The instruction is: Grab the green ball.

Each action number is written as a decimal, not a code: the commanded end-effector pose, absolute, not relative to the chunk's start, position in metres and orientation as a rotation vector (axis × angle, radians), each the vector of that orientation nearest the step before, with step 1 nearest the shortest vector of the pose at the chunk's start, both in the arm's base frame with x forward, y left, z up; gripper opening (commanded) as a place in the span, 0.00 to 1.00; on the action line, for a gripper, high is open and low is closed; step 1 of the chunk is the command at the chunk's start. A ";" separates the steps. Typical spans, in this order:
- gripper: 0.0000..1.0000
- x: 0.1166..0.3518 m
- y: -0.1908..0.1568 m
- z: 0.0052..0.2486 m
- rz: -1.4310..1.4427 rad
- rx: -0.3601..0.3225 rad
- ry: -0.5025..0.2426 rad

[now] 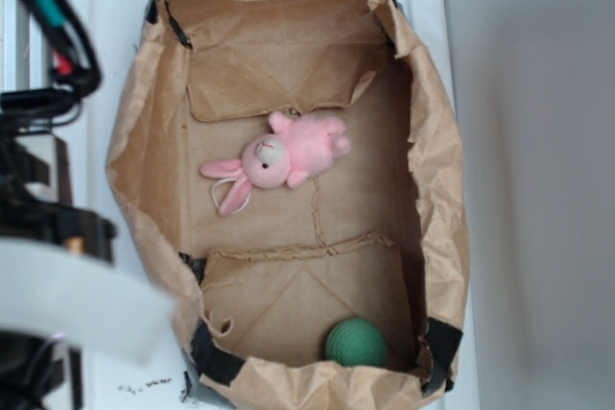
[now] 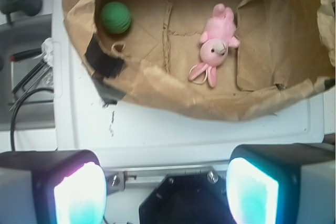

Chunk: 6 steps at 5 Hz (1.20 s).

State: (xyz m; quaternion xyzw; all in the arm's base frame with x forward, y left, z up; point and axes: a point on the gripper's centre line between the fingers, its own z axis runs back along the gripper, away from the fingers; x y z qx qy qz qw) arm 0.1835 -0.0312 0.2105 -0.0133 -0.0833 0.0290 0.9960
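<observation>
The green ball (image 1: 356,343) is small, dark green and dimpled, lying in the near right corner of the brown paper-lined box (image 1: 144,141). In the wrist view the green ball (image 2: 116,18) sits at the upper left inside the box. My gripper (image 2: 165,182) is open, with wide empty space between its two glowing pads (image 2: 81,195). It hovers over the white surface outside the box, well away from the ball. In the exterior view only a blurred part of the arm shows at the left edge.
A pink plush bunny (image 1: 279,158) lies in the box's middle, also the pink plush bunny (image 2: 215,45) in the wrist view. Raised crumpled paper walls (image 2: 173,95) ring the box. Cables and black hardware (image 1: 48,36) crowd the left side.
</observation>
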 end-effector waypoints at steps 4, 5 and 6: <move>1.00 0.294 -0.029 0.136 0.024 0.083 -0.224; 1.00 0.296 -0.030 0.121 -0.091 0.016 -0.234; 1.00 0.305 -0.028 0.106 -0.106 0.007 -0.218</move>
